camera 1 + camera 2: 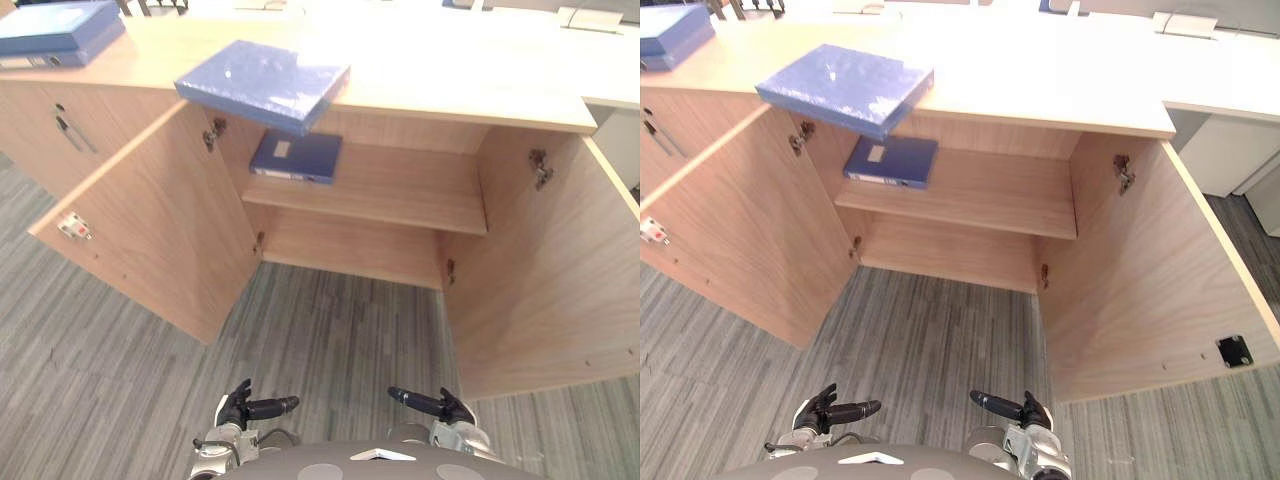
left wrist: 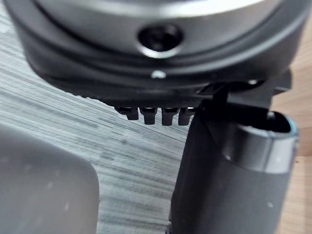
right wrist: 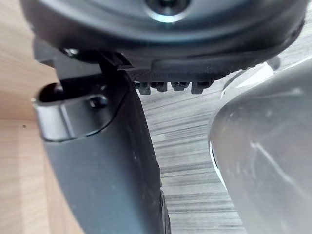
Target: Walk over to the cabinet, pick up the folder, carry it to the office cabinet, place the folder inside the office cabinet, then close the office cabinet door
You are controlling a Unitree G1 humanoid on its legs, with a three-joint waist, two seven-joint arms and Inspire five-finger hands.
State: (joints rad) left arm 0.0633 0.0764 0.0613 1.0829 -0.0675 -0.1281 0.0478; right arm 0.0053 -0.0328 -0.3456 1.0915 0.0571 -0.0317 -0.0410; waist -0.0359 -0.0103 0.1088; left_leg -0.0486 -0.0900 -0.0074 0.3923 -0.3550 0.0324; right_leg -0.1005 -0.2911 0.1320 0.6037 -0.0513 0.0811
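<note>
Folder (image 1: 262, 83), light blue, lies flat on the pale wooden desk (image 1: 450, 80), set at an angle, with its near corner jutting out past the desk's front edge. It sits above the left end of the open office cabinet (image 1: 350, 245), and neither hand touches it. Just below it, a second folder (image 1: 296, 156) of a darker blue lies flat at the left end of the shelf (image 1: 400, 190) inside the cabinet; the rest of the shelf and the compartment beneath it hold nothing that can be seen. Both doors stand swung wide: the left door (image 1: 170, 220) angles out toward the viewer's left and the right door (image 1: 550, 280) out to the right. Far off at the desk's left back corner rests a stack of folders (image 1: 55, 30), also blue. Grey striped floor (image 1: 330, 330) spreads in front of the cabinet.

The left hand (image 1: 240, 408) and right hand (image 1: 450, 408) hang low near the robot's body, well apart from the cabinet, pointing in toward each other. Each is empty, with its fingers (image 2: 148, 114) held loosely straight and the thumb clear of them.
</note>
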